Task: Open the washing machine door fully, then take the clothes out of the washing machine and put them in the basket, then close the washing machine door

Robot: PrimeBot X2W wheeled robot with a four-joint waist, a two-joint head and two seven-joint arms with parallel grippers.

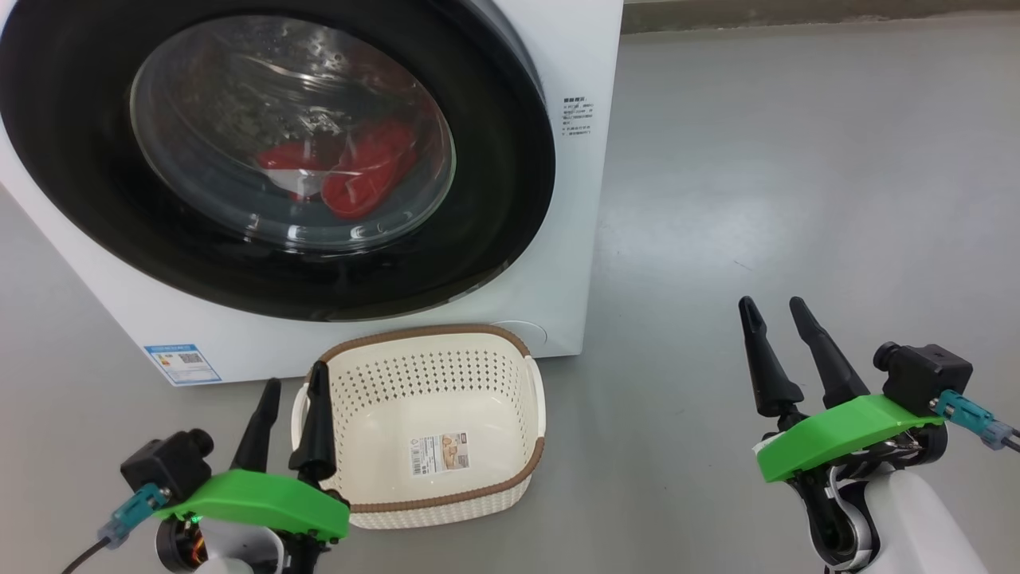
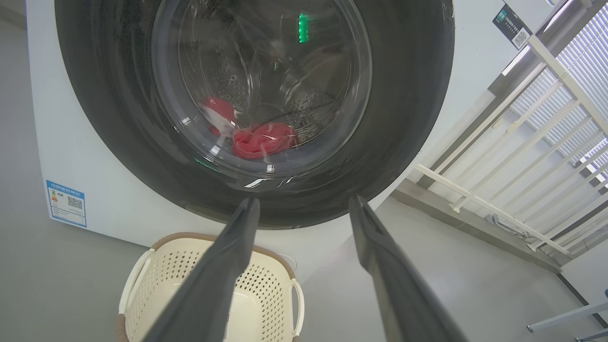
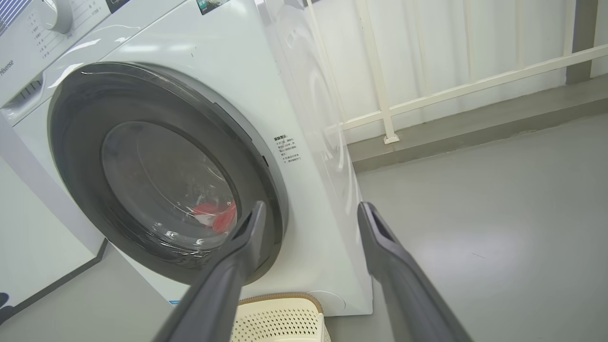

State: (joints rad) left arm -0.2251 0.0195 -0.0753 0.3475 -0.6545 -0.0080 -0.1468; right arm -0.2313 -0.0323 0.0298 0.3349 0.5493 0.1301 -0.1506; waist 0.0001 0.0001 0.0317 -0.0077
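big white washing machine (image 1: 574,48) on the grey floor (image 1: 797,159). on its front, the washing machine door (image 1: 494,239), shut. behind the door glass, inside the washing machine, the red clothes (image 1: 358,171), low in the drum. right in front of the washing machine, on the floor, the basket (image 1: 446,331), paper label inside. left fingers (image 1: 317,414) spread wide, holding nothing, in front of the washing machine by the basket's left side. right fingers (image 1: 763,359) spread wide too, holding nothing, out past the washing machine's right corner.
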